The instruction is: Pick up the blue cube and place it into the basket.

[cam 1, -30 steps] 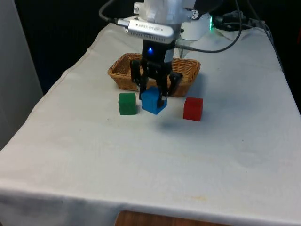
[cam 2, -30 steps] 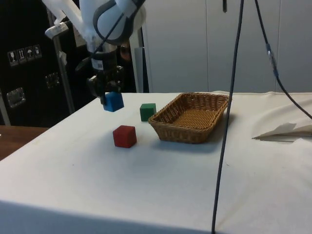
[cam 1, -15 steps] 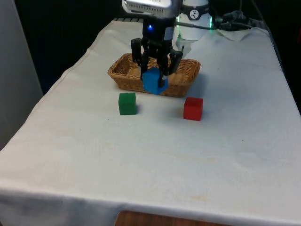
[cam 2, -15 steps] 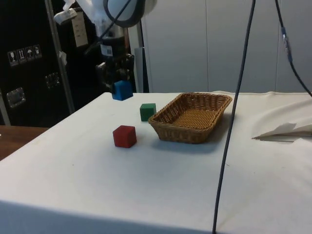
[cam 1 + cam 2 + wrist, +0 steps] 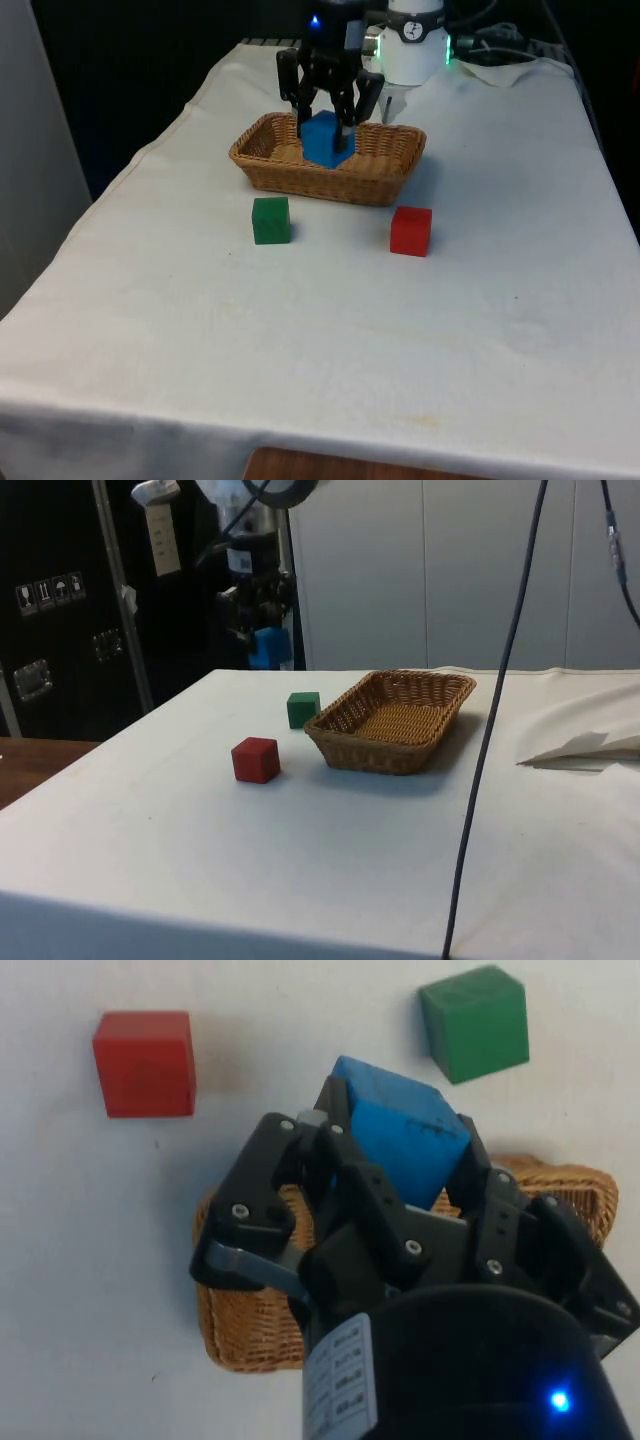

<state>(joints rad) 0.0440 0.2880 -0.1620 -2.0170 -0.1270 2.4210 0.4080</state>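
Gripper [image 5: 328, 112]: clamped on the blue cube [image 5: 326, 139], which is held clear of the worktop [image 5: 330, 330], raised high enough, it is judged, to pass over the basket's rim. Green cube [image 5: 270, 220]: set on the cloth towards the front view's left. Basket [image 5: 270, 168]: wicker, placed behind the cubes, the carried cube seen against it. Red cube [image 5: 410, 230]: set towards the front view's right, well apart from the green.

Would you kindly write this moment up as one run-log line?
phase: carry | gripper: shut on blue cube, held in the air | wicker basket: no cube inside | green cube, red cube: on cloth
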